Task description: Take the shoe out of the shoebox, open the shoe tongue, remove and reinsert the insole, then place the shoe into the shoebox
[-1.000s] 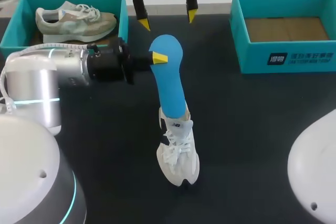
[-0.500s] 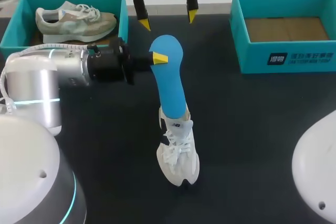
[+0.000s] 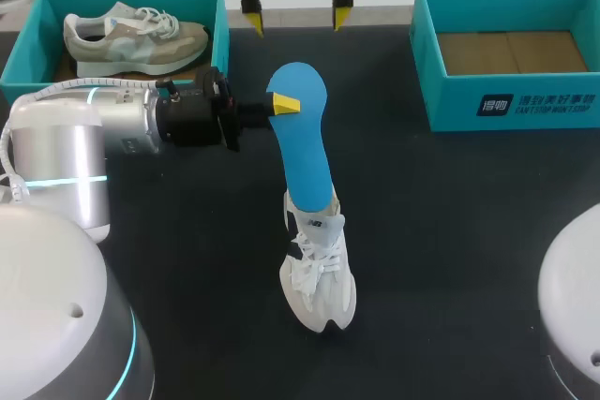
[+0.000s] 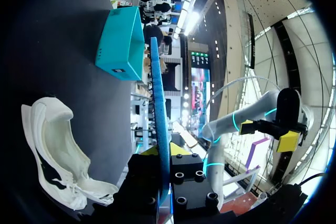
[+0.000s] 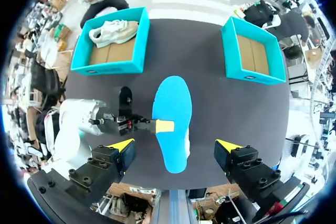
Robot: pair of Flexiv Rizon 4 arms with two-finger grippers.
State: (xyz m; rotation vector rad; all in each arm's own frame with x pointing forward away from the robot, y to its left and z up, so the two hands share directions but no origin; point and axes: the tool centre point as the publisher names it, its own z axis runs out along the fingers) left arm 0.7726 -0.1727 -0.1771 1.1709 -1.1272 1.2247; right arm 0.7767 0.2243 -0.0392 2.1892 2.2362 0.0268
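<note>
Looking down on the dark table (image 3: 450, 231), I counted two teal shoeboxes. The left shoebox (image 3: 221, 30) was at 10 o'clock from the centre with a beige shoe (image 3: 131, 39) inside, and the right shoebox (image 3: 511, 105) was at 2 o'clock and held no shoe. There were two shoes in all. The white shoe (image 3: 319, 274) stood on the table outside both boxes, its toe toward 6 o'clock.

The single blue insole (image 3: 305, 142) ran with its long axis from 12 to 6 o'clock, its lower end up in the air, only overlapping in my view the opening of the white shoe. The left gripper (image 3: 284, 104), on the arm at 9 o'clock, had its fingers closed on the upper end of the insole, so the shoe lay at 6 o'clock from these fingers. The right gripper (image 3: 297, 21) hung at 12 o'clock from the insole, fingers wide apart, holding nothing.

I judged the left arm the nearer one, and the next push should go along that axis.
</note>
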